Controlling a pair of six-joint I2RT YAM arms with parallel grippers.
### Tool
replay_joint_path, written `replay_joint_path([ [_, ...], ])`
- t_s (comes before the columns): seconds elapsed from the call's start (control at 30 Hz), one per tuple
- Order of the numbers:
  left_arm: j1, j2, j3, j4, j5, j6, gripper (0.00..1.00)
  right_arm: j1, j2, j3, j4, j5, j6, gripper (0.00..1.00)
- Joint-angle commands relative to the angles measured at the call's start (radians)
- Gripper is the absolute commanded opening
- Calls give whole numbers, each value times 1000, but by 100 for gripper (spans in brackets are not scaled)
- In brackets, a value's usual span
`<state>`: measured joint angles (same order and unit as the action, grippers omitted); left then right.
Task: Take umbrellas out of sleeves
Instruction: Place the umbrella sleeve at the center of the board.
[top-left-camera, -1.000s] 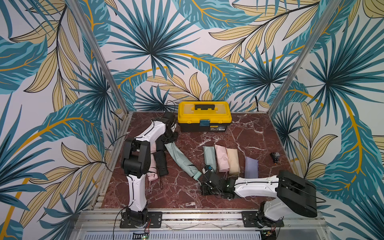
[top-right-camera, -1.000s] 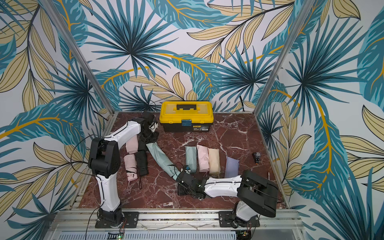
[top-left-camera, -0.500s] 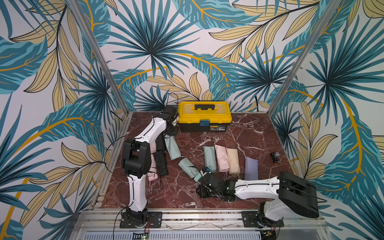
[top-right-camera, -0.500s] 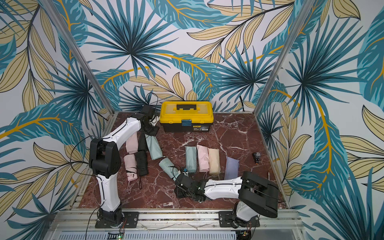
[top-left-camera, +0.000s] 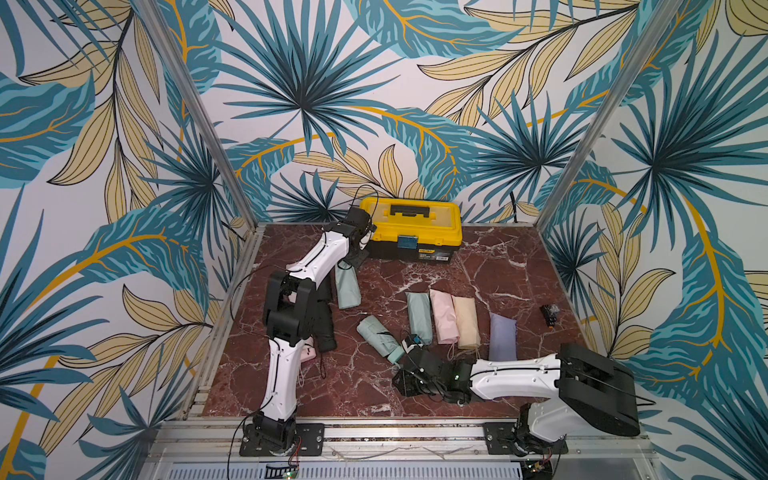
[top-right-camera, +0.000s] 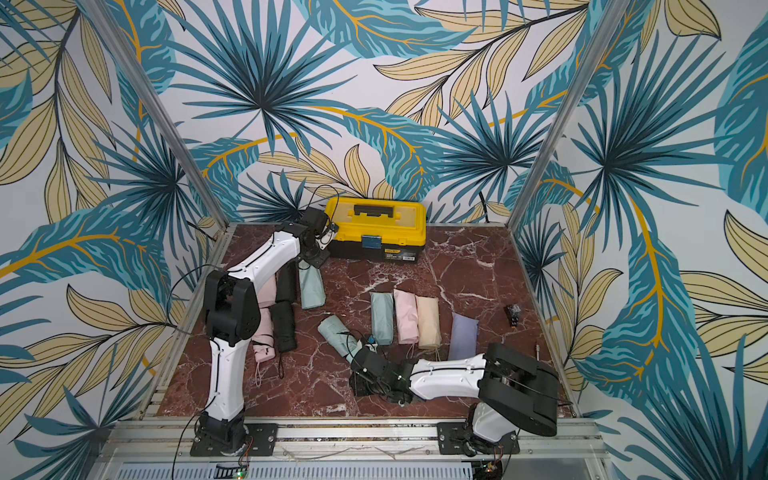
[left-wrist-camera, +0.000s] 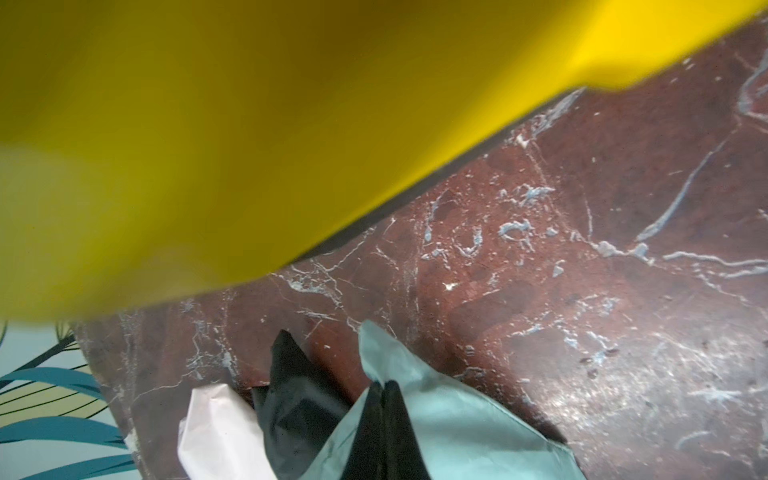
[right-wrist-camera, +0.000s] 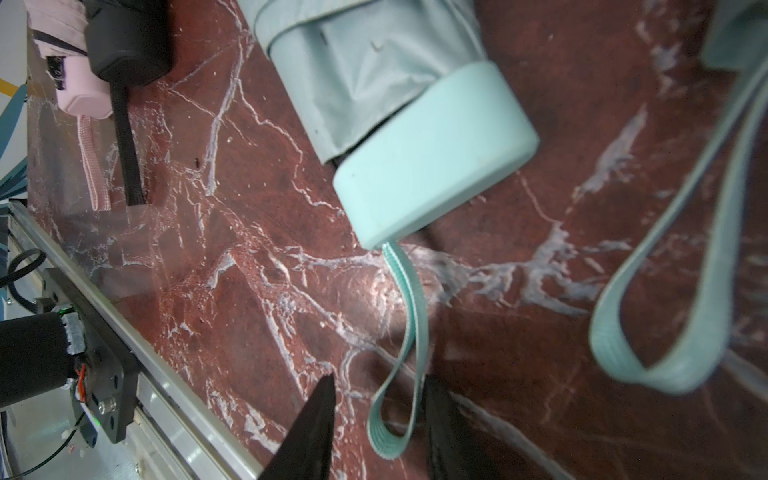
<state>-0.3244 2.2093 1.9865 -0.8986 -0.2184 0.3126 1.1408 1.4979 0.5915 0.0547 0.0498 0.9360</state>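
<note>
- The right gripper (right-wrist-camera: 381, 379) sits low over the marble table (right-wrist-camera: 249, 257). Its two dark fingers (right-wrist-camera: 316, 428) stand apart and clamp nothing.
- Between those fingers lies the wrist loop (right-wrist-camera: 415, 324) of the mint umbrella (right-wrist-camera: 374, 70). The loop is slack on the stone and is not pinched.
- That mint umbrella is bare of any sleeve, with its pleats showing. It lies slantwise near the middle of the table, its blocky handle toward the right gripper.
- The left gripper (left-wrist-camera: 381, 388) has its jaws pressed together on one end of the mint sleeve (left-wrist-camera: 457, 424), close beside the yellow toolbox (left-wrist-camera: 249, 124) at the back.
- The mint sleeve hangs limp from the left gripper, its held end off the table. The black sleeve (left-wrist-camera: 291, 399) is just beside it, and the pink sleeve (left-wrist-camera: 216, 428) is next to that.
- Nearer the front rail, by the left arm, the black umbrella (top-right-camera: 283, 326) and the pink umbrella (top-right-camera: 264, 338) lie side by side, both unsleeved.
- Right of centre lies a row of four bundles: a mint bundle (top-left-camera: 417, 318), a pink bundle (top-left-camera: 444, 316) and a beige bundle (top-left-camera: 466, 322) pressed together, and a lilac bundle (top-left-camera: 503, 336) a little apart from them.
- They look to be inside their sleeves, though from this height the fabric is hard to read.
</note>
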Motion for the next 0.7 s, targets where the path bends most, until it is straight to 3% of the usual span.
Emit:
replay_joint_path([
  [0.0,6,28,33,2,-88,19,0,2,6,-34,-74,30,11,38],
  [0.3,14,-35,1,9,-63,-69,0,2,49,-14,-66,18,6,38],
  [0.53,68,-165,-168,191,96,-132,0,2,60,-7,-64,19,4,38],
  [0.67,78,-217,-237,280,68,-138,0,2,68,-4,-63,16,4,38],
])
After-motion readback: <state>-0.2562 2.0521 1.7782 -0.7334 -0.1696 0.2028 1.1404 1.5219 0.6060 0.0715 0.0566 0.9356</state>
